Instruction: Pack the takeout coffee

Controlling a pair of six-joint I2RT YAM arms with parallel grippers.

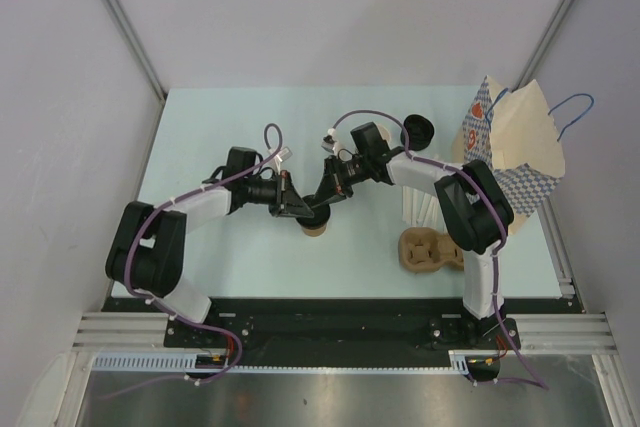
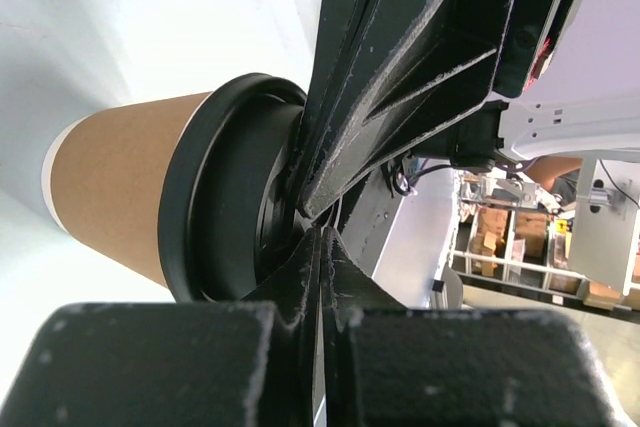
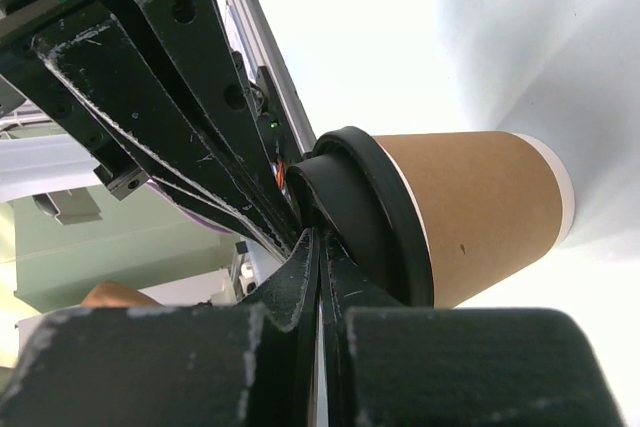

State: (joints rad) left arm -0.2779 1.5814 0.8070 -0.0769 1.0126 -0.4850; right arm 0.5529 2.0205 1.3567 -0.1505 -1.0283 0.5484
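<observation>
The takeout coffee (image 1: 316, 228), a tan paper cup with a black lid, stands upright on the pale table at mid-front, mostly hidden under both grippers. My left gripper (image 1: 304, 213) is shut and empty, its tips touching the top of the lid. My right gripper (image 1: 326, 209) is also shut and empty, its tips on the lid from the other side. In the left wrist view the cup (image 2: 120, 197), the lid (image 2: 215, 207) and my shut left gripper (image 2: 318, 235) show. In the right wrist view the cup (image 3: 480, 207), the lid (image 3: 385, 217) and my shut right gripper (image 3: 319, 239) show.
A tan paper bag (image 1: 525, 142) with blue handles stands open at the right. A brown cardboard cup carrier (image 1: 428, 250) lies at front right, partly under the right arm. A separate black lid (image 1: 418, 130) lies at the back. White sheets (image 1: 412, 209) lie by the carrier.
</observation>
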